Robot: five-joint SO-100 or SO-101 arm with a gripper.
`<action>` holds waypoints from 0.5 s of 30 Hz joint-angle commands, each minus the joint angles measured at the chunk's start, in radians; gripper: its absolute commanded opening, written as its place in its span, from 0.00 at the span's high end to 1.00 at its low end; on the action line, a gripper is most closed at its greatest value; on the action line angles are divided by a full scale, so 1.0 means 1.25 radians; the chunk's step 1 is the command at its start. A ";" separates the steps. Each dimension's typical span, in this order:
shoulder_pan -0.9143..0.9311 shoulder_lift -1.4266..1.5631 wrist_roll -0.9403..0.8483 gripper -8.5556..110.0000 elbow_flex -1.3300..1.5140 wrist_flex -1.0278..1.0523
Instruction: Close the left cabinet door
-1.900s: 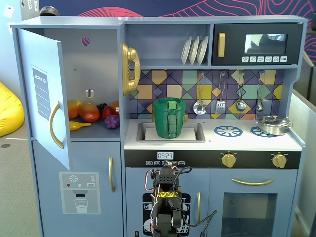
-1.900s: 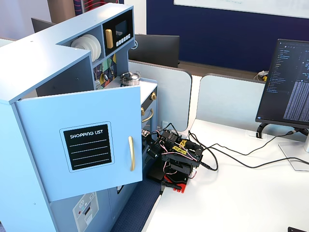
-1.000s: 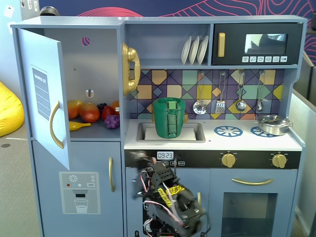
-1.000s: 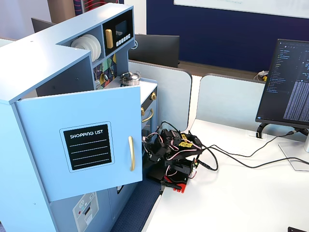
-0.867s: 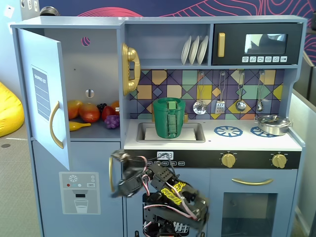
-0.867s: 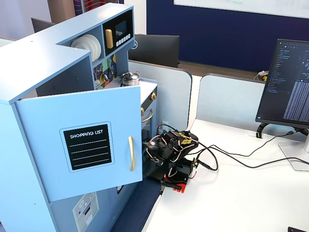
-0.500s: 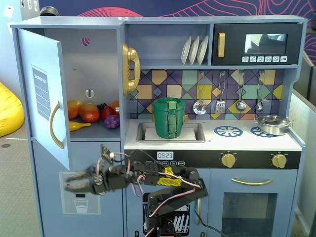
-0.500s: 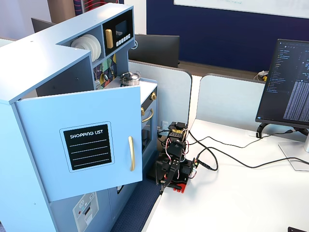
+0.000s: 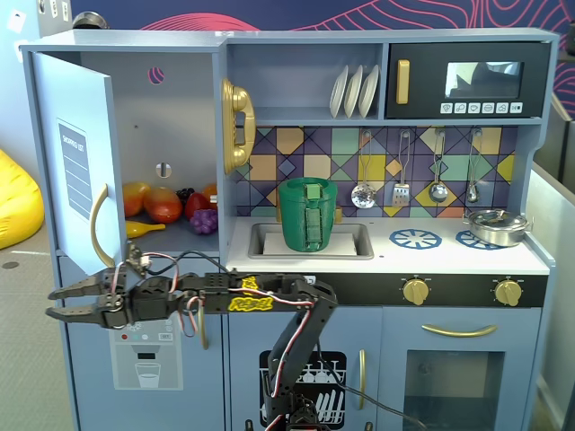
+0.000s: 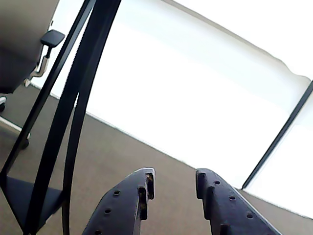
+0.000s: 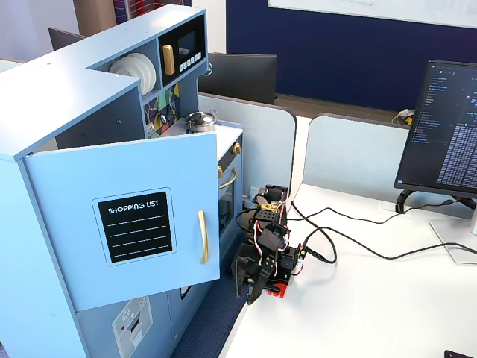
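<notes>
The left cabinet door (image 9: pixel 85 157) is light blue and stands wide open, swung out at the kitchen's left. It carries the black "SHOPPING LIST" label (image 11: pixel 134 226) and a curved gold handle (image 9: pixel 97 224), which also shows in the other fixed view (image 11: pixel 202 236). My gripper (image 9: pixel 56 303) is open and empty. It points left, just below the door's lower free corner and apart from it. In the side-on fixed view the gripper (image 11: pixel 248 287) sits right of the door's free edge. The wrist view shows my two parted fingers (image 10: pixel 132 198) over floor; the door is out of that view.
Toy fruit (image 9: pixel 162 205) lies inside the open cabinet. Below it is the blue door with the dispenser graphic (image 9: pixel 145 359). A green basket (image 9: pixel 310 214) sits in the sink and a gold phone (image 9: pixel 237 126) hangs beside it. Cables (image 11: pixel 350 246) and a monitor (image 11: pixel 443 134) are on the white desk.
</notes>
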 commanded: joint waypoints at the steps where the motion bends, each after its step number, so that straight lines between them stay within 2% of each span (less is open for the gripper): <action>1: 0.032 -0.052 -0.012 0.93 -0.114 -0.038; 15: 0.225 -0.038 0.018 0.93 -0.060 -0.080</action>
